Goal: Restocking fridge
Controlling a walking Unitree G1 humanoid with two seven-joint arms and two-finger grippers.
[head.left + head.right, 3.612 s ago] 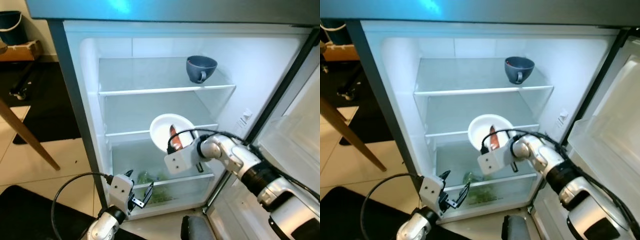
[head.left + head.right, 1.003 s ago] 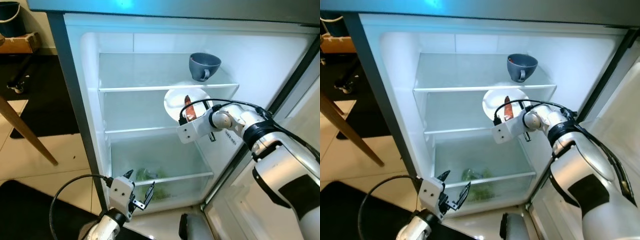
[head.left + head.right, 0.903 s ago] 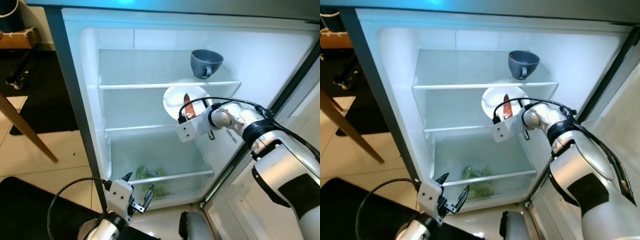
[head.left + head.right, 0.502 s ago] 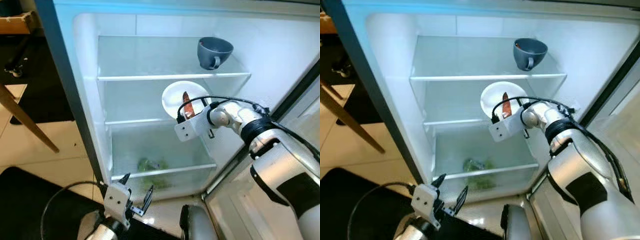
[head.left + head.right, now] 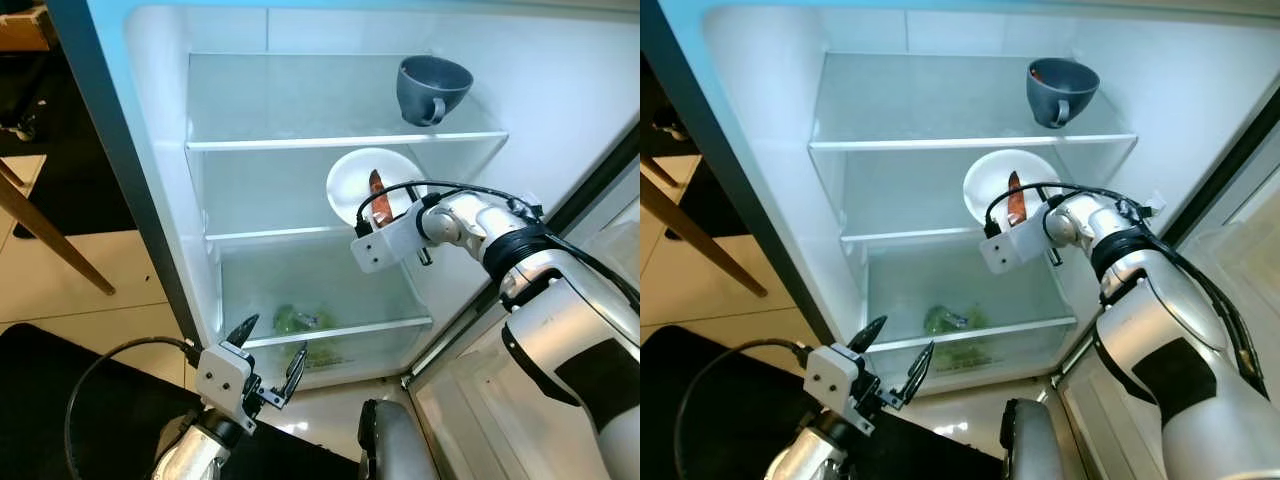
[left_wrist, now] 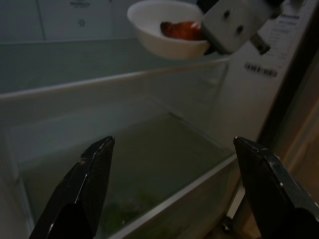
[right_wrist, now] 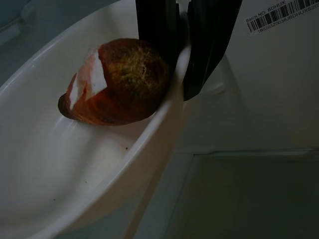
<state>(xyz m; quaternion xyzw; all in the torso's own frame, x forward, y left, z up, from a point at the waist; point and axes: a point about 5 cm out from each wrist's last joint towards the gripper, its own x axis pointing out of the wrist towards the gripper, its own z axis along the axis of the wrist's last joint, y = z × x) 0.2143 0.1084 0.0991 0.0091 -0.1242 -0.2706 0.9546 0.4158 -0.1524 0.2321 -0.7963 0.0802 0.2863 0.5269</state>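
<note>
Fridge interior (image 5: 300,190) | right gripper (image 7: 185,50) clenched on white bowl (image 5: 352,185) rim, sweet potato (image 7: 114,82) just inside | left gripper (image 5: 268,362) released, low, leafy greens (image 5: 300,322) beyond.

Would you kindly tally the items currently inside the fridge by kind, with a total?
Grey cup on the top shelf: 1
White bowl, pinched at its rim by the right gripper: 1
Reddish-brown food piece in the bowl: 1
Leafy greens in the bottom compartment: 1
Total: 4
</note>
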